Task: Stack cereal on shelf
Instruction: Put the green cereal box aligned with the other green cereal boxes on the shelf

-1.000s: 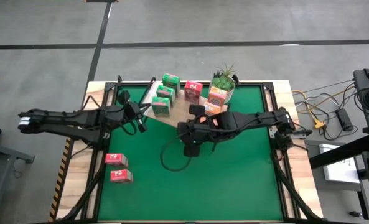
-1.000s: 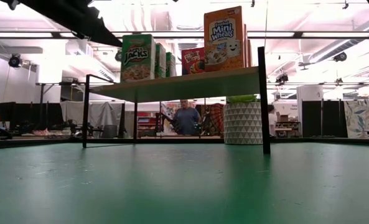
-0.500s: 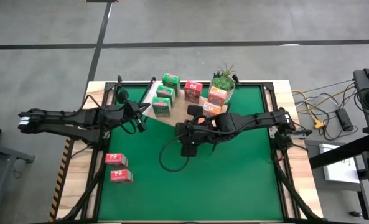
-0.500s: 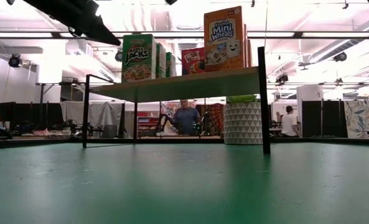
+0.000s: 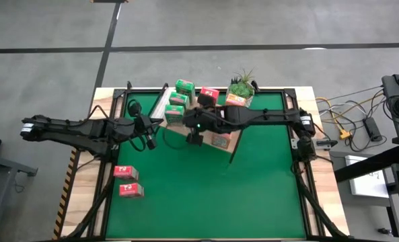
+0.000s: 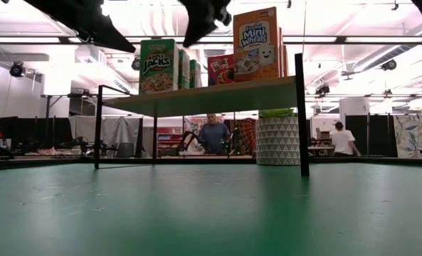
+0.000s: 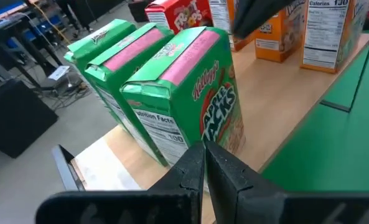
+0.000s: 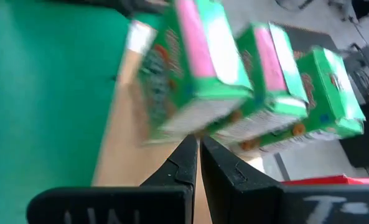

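The shelf [image 5: 177, 132], a light-wood board on thin black legs, stands at the table's far side. On it stand three green cereal boxes [image 5: 175, 113] in a row, a red one [image 5: 208, 96] and orange ones [image 5: 235, 101]. Two more red boxes [image 5: 128, 181] lie on the green mat at the near left. My right gripper [image 5: 191, 136] is shut and hangs above the shelf beside the nearest green box [image 8: 190, 81]. My left gripper [image 5: 151, 133] is shut at the shelf's left edge, pointing at that same box [image 7: 190, 93], apart from it.
A potted green plant [image 5: 241, 83] stands at the shelf's far right corner, in a white patterned pot [image 6: 277, 140]. The green mat [image 5: 253, 195] lies bare in the middle and on the right. People [image 6: 213, 135] are in the room beyond the table.
My right gripper has swung from over the middle of the mat toward the far left, and now hangs over the shelf next to the green boxes; its fingers stay shut. The boxes have not moved.
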Robot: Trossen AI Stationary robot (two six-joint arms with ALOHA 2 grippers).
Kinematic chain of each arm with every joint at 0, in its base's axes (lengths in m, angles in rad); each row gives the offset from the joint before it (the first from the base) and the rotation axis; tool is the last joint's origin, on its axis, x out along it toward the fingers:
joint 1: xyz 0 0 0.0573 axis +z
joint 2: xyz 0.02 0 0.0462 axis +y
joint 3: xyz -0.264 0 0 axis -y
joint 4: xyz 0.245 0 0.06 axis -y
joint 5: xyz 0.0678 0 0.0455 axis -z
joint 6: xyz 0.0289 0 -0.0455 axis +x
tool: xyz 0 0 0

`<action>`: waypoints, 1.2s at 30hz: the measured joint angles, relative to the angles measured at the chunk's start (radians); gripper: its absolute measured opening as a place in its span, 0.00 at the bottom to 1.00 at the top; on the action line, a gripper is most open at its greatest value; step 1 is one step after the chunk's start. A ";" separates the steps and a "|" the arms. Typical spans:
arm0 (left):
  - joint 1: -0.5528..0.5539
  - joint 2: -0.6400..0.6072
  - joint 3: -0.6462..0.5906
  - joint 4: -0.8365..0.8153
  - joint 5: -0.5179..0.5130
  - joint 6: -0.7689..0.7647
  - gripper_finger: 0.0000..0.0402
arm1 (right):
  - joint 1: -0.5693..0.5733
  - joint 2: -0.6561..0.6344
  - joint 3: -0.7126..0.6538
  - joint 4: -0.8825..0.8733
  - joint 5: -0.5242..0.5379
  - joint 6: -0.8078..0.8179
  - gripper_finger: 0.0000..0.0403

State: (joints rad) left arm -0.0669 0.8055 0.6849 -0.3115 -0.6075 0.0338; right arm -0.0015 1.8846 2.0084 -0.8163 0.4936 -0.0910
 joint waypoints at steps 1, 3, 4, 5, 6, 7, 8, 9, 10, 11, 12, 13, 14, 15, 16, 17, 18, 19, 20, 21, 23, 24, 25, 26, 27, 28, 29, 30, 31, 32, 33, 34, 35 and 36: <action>0.000 0.000 0.000 0.000 0.001 -0.001 0.00 | -0.011 0.001 -0.010 0.006 0.000 -0.004 0.03; 0.000 0.002 0.000 0.001 0.031 -0.003 0.00 | -0.027 0.002 -0.034 0.036 0.000 -0.014 0.03; 0.000 0.004 0.000 0.001 0.053 -0.003 0.00 | -0.032 0.002 -0.046 0.051 -0.001 -0.018 0.03; 0.000 0.008 0.000 0.002 0.077 -0.003 0.00 | -0.036 0.002 -0.056 0.063 -0.003 -0.022 0.03; 0.000 0.012 0.000 0.003 0.097 -0.003 0.00 | -0.038 0.002 -0.066 0.075 -0.004 -0.023 0.03; 0.000 0.019 0.000 0.005 0.105 -0.003 0.00 | -0.039 0.002 -0.076 0.085 -0.004 -0.023 0.03; 0.000 0.026 0.000 0.008 0.104 -0.003 0.00 | -0.040 0.002 -0.085 0.097 -0.004 -0.025 0.03; 0.000 0.033 0.000 0.012 0.103 -0.003 0.00 | -0.040 0.002 -0.090 0.104 -0.005 -0.025 0.03; 0.001 0.041 0.000 0.016 0.102 -0.003 0.00 | -0.040 0.002 -0.096 0.110 -0.005 -0.026 0.03; 0.002 0.049 0.000 0.021 0.097 -0.001 0.00 | -0.040 0.002 -0.101 0.120 -0.005 -0.026 0.03; 0.002 0.058 0.000 0.028 0.088 0.004 0.00 | -0.040 0.002 -0.106 0.135 -0.008 -0.025 0.03; 0.002 0.067 0.000 0.032 0.072 0.007 0.00 | -0.040 0.002 -0.112 0.150 -0.016 -0.025 0.03; 0.001 0.073 0.000 0.033 0.061 0.009 0.00 | -0.040 0.002 -0.117 0.160 -0.029 -0.025 0.03; 0.001 0.079 0.001 0.032 0.043 0.009 0.00 | -0.040 0.002 -0.121 0.169 -0.044 -0.025 0.03; 0.001 0.085 0.002 0.033 0.024 0.010 0.00 | -0.040 0.002 -0.126 0.180 -0.057 -0.025 0.03; 0.002 0.089 0.003 0.034 0.008 0.010 0.00 | -0.040 0.002 -0.130 0.190 -0.067 -0.025 0.03; 0.002 0.092 0.003 0.033 -0.008 0.010 0.00 | -0.040 0.003 -0.133 0.199 -0.076 -0.025 0.03; 0.002 0.093 0.003 0.033 -0.017 0.010 0.00 | -0.040 0.003 -0.133 0.206 -0.082 -0.025 0.03; 0.002 0.094 0.003 0.034 -0.023 0.010 0.00 | -0.039 0.002 -0.133 0.208 -0.083 -0.025 0.03; 0.002 0.095 0.003 0.034 -0.026 0.010 0.00 | -0.038 0.003 -0.133 0.208 -0.083 -0.025 0.03; 0.002 0.095 0.003 0.034 -0.030 0.010 0.00 | -0.037 0.002 -0.134 0.209 -0.083 -0.024 0.03; 0.002 0.095 0.003 0.034 -0.030 0.010 0.00 | -0.036 0.003 -0.135 0.208 -0.083 -0.023 0.03; 0.002 0.095 0.003 0.034 -0.031 0.010 0.00 | -0.036 0.003 -0.136 0.208 -0.083 -0.023 0.03; 0.002 0.095 0.003 0.034 -0.030 0.010 0.00 | -0.036 0.003 -0.136 0.208 -0.083 -0.023 0.03; 0.002 0.095 0.003 0.034 -0.030 0.010 0.00 | -0.036 0.003 -0.136 0.208 -0.083 -0.023 0.03; 0.002 0.095 0.003 0.034 -0.030 0.009 0.00 | -0.036 0.003 -0.136 0.208 -0.083 -0.023 0.03; 0.002 0.095 0.003 0.034 -0.031 0.009 0.00 | -0.036 0.003 -0.136 0.208 -0.083 -0.023 0.03; 0.002 0.095 0.003 0.034 -0.030 0.009 0.00 | -0.036 0.003 -0.136 0.208 -0.083 -0.023 0.03; 0.002 0.095 0.003 0.034 -0.031 0.009 0.00 | -0.036 0.003 -0.136 0.208 -0.083 -0.023 0.03; 0.002 0.094 0.003 0.034 -0.031 0.009 0.00 | -0.036 0.003 -0.136 0.208 -0.083 -0.023 0.03; 0.002 0.094 0.003 0.034 -0.031 0.009 0.00 | -0.035 0.003 -0.136 0.208 -0.083 -0.022 0.03; 0.002 0.094 0.003 0.034 -0.031 0.009 0.00 | -0.034 0.003 -0.136 0.208 -0.083 -0.022 0.03; 0.002 0.093 0.003 0.034 -0.031 0.009 0.00 | -0.034 0.003 -0.136 0.209 -0.083 -0.022 0.03; 0.002 0.093 0.003 0.034 -0.031 0.009 0.00 | -0.033 0.003 -0.136 0.209 -0.084 -0.022 0.03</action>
State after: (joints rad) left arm -0.0654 0.8989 0.6876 -0.2779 -0.6384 0.0433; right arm -0.0350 1.8874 1.8721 -0.6068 0.4099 -0.1131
